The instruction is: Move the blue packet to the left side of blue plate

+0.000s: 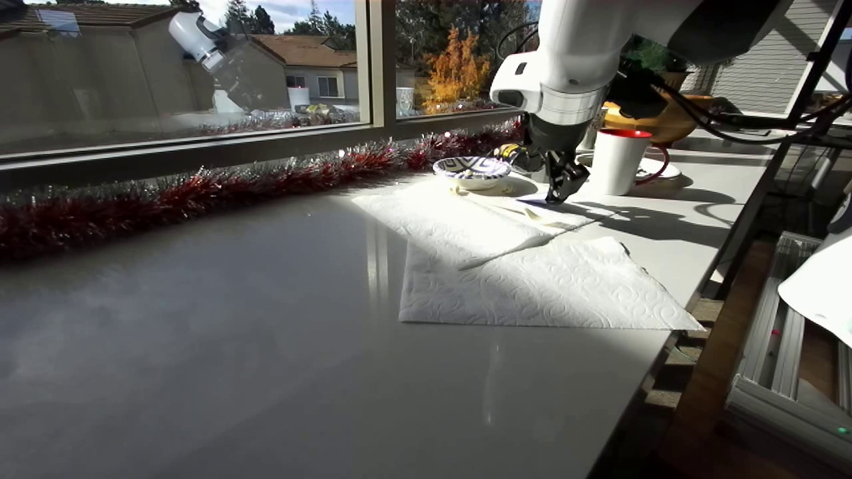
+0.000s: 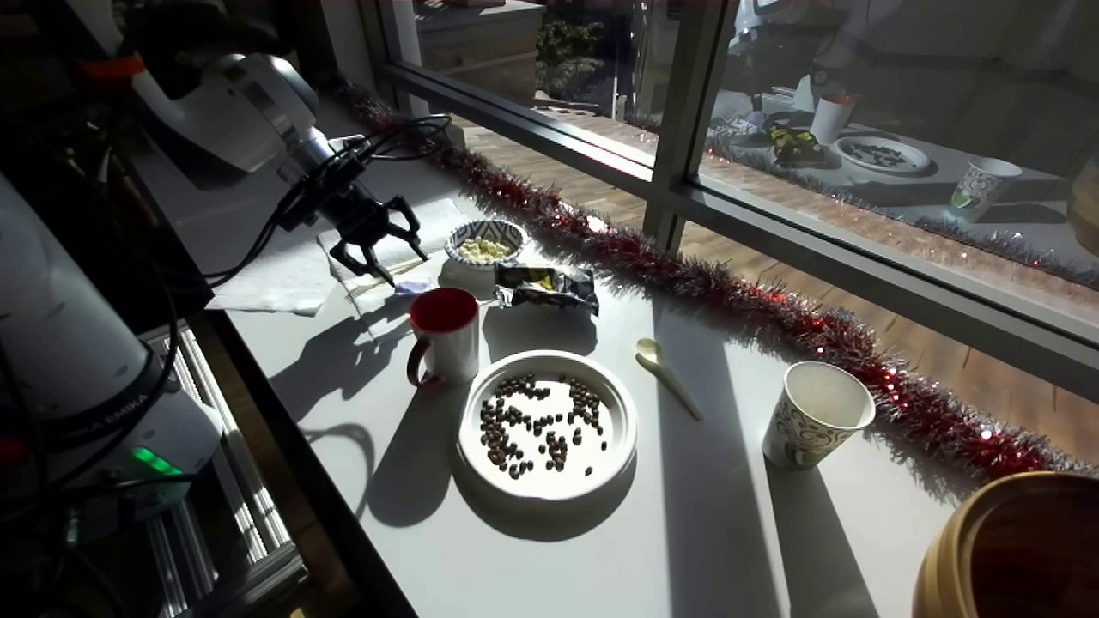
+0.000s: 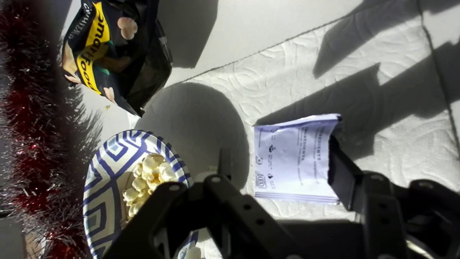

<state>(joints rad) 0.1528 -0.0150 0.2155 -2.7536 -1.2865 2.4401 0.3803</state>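
Observation:
The blue packet [image 3: 294, 162] is a small, flat, lilac-blue sachet with fine print, lying on a white paper towel in the wrist view. It also shows as a small bluish patch in both exterior views [image 2: 415, 287] [image 1: 532, 202]. My gripper [image 3: 282, 166] is open above it, also seen in an exterior view [image 2: 409, 270]. The right finger meets the packet's right edge in the picture; I cannot tell if they touch. The left finger stands apart from the packet. The blue plate [image 3: 104, 180], a round dish with a blue-white pattern and popcorn, is left of the packet, partly hidden by the gripper.
A black and yellow snack bag [image 3: 118, 54] lies near the plate. A white mug with red inside [image 2: 446, 339] stands close to the gripper. A white plate with dark beans [image 2: 549, 481], a spoon [image 2: 670, 378], and a paper cup [image 2: 811, 421] are farther off. Tinsel [image 2: 618, 236] lines the window.

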